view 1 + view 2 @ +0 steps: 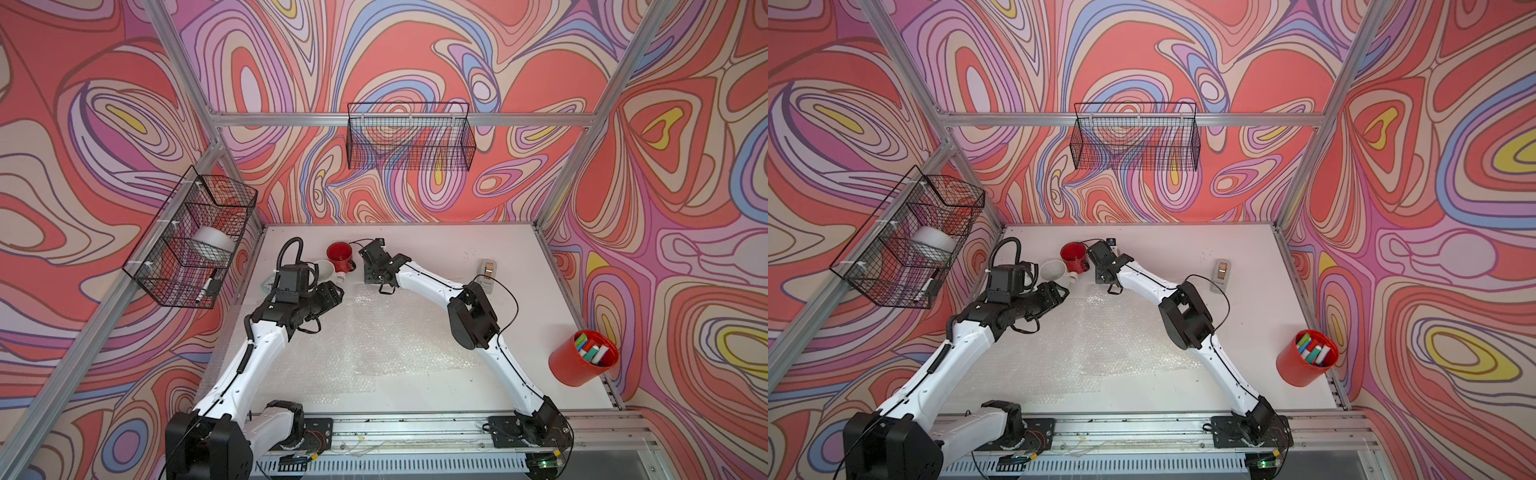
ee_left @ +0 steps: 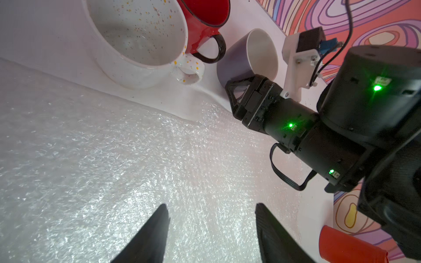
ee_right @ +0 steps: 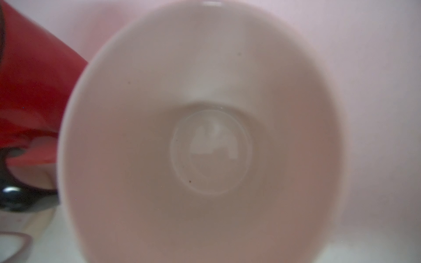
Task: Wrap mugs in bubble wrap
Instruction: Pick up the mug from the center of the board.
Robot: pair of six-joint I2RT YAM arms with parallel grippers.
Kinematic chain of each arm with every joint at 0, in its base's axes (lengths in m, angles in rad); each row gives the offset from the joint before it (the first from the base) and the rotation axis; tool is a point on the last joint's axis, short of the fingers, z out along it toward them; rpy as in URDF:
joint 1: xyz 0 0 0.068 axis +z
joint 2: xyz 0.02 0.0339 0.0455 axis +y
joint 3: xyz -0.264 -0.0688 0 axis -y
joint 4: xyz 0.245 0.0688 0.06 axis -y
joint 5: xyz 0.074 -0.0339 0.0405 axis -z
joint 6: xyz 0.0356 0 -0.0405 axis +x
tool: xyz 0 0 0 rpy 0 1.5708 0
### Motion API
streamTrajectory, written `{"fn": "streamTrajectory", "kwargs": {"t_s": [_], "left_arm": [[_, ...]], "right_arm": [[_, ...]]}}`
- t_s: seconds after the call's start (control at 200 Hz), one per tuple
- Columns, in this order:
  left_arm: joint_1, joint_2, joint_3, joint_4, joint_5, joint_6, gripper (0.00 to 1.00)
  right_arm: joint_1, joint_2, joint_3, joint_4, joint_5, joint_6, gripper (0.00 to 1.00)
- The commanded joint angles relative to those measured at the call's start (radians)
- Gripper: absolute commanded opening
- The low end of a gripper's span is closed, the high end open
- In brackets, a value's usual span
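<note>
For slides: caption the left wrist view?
Open left gripper over bubble wrap; white mug, red mug, lavender mug beyond.

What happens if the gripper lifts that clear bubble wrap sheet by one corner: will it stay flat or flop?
Probably flop: the clear bubble wrap sheet ripples along one edge. It looks thin and see-through, so it is likely very light, and it may slide on the smooth white table.

Robot lab cell: aluminium frame [image 1: 399,119], swirl-printed backdrop walls [image 1: 83,124], white tabletop [image 1: 436,249], wall-hung wire basket [image 1: 409,137].
</note>
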Motion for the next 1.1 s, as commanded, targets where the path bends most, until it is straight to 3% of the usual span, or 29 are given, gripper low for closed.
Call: {"fn": "streamTrajectory", "kwargs": {"t_s": [0.0,0.135,0.265,0.391,0.631,0.751,0.901,1.097], "left_arm": [[0.004,-0.018,-0.015,0.006,0.009,-0.005,0.63],[0.001,-0.011,-0.018,0.003,0.026,0.012,0.64],[-0.046,0.000,-0.021,0.005,0.005,0.026,0.64],[-0.123,0.036,-0.040,0.065,-0.009,0.002,0.63],[-0.294,0.166,-0.044,0.236,-0.055,-0.066,0.61],[-0.342,0.232,-0.055,0.316,-0.074,-0.120,0.57],[-0.354,0.315,-0.074,0.371,-0.095,-0.178,0.49],[-0.354,0.386,-0.068,0.383,-0.110,-0.182,0.45]], "right_arm": [[-0.007,-0.008,0.020,-0.020,0.040,-0.035,0.42],[-0.016,-0.060,-0.047,0.037,0.006,-0.061,0.19],[-0.025,-0.149,-0.131,0.102,-0.007,-0.114,0.06],[-0.044,-0.287,-0.245,0.170,-0.004,-0.176,0.02],[-0.030,-0.687,-0.626,0.224,0.029,-0.272,0.00],[0.037,-0.873,-0.831,0.145,0.101,-0.210,0.00],[0.128,-1.052,-1.027,0.064,0.164,-0.040,0.00],[0.185,-1.081,-1.144,0.112,0.150,0.043,0.00]]}}
